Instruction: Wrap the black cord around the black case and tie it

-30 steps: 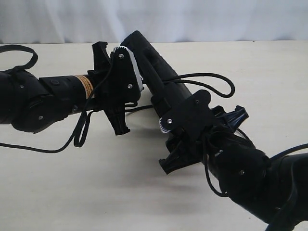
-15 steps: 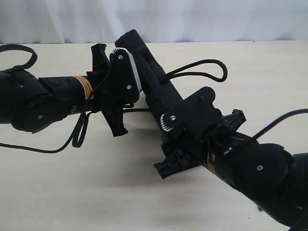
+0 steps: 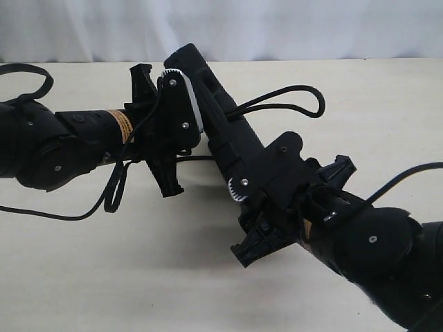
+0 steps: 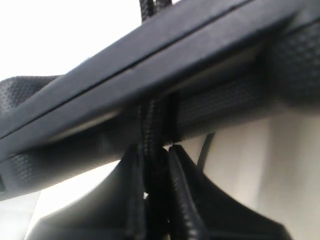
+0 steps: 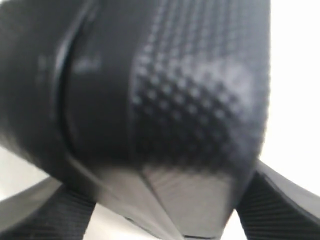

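The case (image 3: 220,121) is held above the table (image 3: 83,270), its long axis slanting down into the right claw (image 5: 172,205), which is spread wide around its near end. The cord (image 3: 308,97) crosses its middle and loops out to the right. The left claw (image 4: 154,156) is farther and pinches the cord at the case's edge. The left arm's orange label (image 3: 122,125) is unreadable.

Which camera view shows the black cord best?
The left wrist view: the black cord is close, its braid clear, pinched in the left claw and crossing the black case. The exterior view shows only a thin loop beside the case. The right wrist view shows no cord, only the blurred case.
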`<action>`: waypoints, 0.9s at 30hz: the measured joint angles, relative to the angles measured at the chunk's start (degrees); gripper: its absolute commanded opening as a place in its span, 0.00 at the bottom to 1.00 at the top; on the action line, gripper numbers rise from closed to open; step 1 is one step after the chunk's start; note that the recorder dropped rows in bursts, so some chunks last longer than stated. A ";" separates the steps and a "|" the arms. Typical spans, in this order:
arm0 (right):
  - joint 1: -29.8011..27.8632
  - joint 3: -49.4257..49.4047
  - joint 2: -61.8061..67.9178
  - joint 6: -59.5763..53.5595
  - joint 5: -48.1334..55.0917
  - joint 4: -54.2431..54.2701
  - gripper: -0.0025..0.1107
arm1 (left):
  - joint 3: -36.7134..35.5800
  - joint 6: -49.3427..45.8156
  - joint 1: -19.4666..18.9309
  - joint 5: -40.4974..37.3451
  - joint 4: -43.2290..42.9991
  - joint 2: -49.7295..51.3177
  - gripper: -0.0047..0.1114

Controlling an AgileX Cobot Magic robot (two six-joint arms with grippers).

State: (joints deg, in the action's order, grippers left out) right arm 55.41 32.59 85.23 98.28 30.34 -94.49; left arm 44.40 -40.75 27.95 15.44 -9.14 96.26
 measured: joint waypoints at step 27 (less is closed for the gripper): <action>23.45 -0.23 1.16 -11.27 28.62 15.14 0.62 | 0.00 0.00 0.00 0.04 2.01 0.00 0.04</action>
State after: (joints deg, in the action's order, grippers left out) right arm 78.85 32.36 86.39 87.01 58.96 -79.35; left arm 44.40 -40.75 27.95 15.49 -7.12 96.26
